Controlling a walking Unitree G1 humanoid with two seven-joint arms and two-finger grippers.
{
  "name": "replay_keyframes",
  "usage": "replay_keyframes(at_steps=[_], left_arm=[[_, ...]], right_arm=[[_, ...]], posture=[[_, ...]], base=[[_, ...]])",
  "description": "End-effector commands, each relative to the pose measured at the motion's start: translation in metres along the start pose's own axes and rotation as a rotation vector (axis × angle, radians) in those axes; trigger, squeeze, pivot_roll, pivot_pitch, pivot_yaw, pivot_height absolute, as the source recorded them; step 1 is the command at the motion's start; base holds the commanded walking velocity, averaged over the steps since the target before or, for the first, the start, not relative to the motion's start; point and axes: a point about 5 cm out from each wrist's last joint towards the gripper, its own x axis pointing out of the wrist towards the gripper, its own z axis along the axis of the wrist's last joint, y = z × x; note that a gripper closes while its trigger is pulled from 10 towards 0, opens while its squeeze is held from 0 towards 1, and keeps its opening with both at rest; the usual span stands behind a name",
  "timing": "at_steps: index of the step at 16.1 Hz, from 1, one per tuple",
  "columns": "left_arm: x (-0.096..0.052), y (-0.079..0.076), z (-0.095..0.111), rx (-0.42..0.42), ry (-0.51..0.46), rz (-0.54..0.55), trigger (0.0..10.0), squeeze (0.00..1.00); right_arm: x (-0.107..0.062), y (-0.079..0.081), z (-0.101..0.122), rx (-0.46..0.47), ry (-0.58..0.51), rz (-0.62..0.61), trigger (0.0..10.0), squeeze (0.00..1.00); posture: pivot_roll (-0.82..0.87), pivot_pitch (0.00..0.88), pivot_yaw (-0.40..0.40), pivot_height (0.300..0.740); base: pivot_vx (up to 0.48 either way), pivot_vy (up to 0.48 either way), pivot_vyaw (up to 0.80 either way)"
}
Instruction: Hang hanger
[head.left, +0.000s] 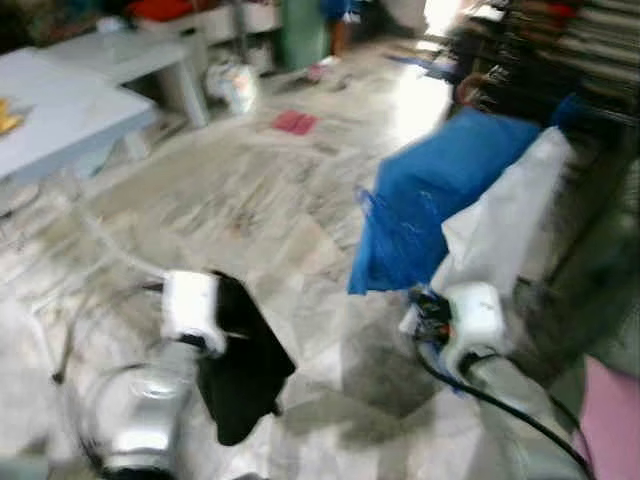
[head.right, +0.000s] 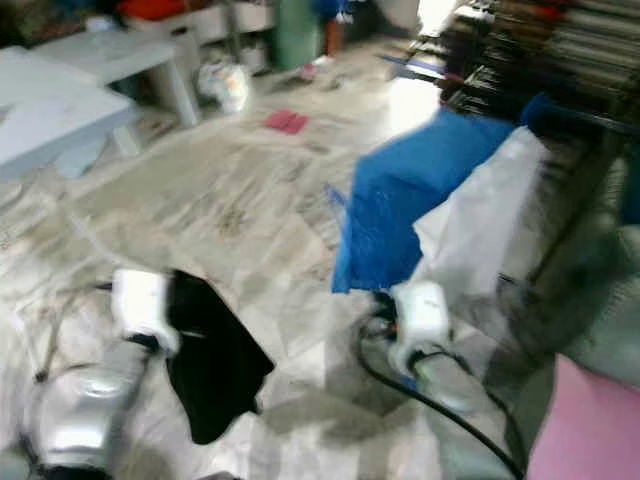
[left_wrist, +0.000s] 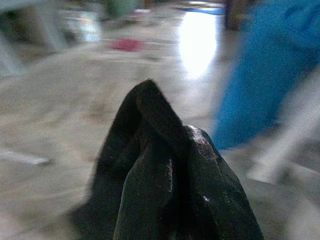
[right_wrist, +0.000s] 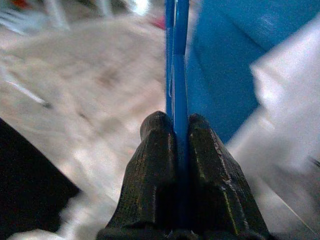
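A: Item: lettering, labels, brand marks, numbers, signs. Any legible?
B: None. All four views blurred; nothing readable on any surface.
A: Entry recorded: no readable text.

Glossy blue plastic hanger (right_wrist: 179, 75); matt black cloth (head.left: 243, 365); polished stone floor (head.left: 250, 200).

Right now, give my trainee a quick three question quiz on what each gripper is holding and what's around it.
1. True or false: the right gripper is shut on a blue hanger.
2. What does the left gripper hold? A) black cloth B) red cloth C) a bottle
3. Fill in: beside the blue garment hangs a ____ garment.

Key:
1. True. In the right wrist view its fingers pinch the thin blue hanger.
2. A. The black cloth drapes down from it above the marble floor.
3. White.
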Motion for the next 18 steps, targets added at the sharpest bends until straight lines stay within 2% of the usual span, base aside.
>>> replay_keyframes(at_steps=[1, 13, 18], left_arm=[[0.0003, 0.0086, 0.0086, 0.018, -0.026, 0.009, 10.0, 0.00], [-0.0015, 0.0101, 0.0042, 0.012, -0.004, 0.014, 10.0, 0.00], [-0.0032, 0.0039, 0.0006, 0.017, 0.007, -0.012, 10.0, 0.00]], right_arm=[[0.0024, 0.0035, 0.0073, 0.009, -0.031, 0.007, 10.0, 0.00], [0.0043, 0.0052, 0.0085, 0.002, -0.034, 0.015, 10.0, 0.00], [0.0058, 0.0031, 0.0092, 0.001, -0.039, 0.011, 10.0, 0.00]], posture=[[-0.05, 0.065, 0.000, 0.740], [-0.05, 0.059, -0.011, 0.740], [-0.05, 0.055, -0.006, 0.740]], base=[[0.000, 0.480, -0.80], [0.000, 0.480, -0.61], [0.000, 0.480, -0.29]])
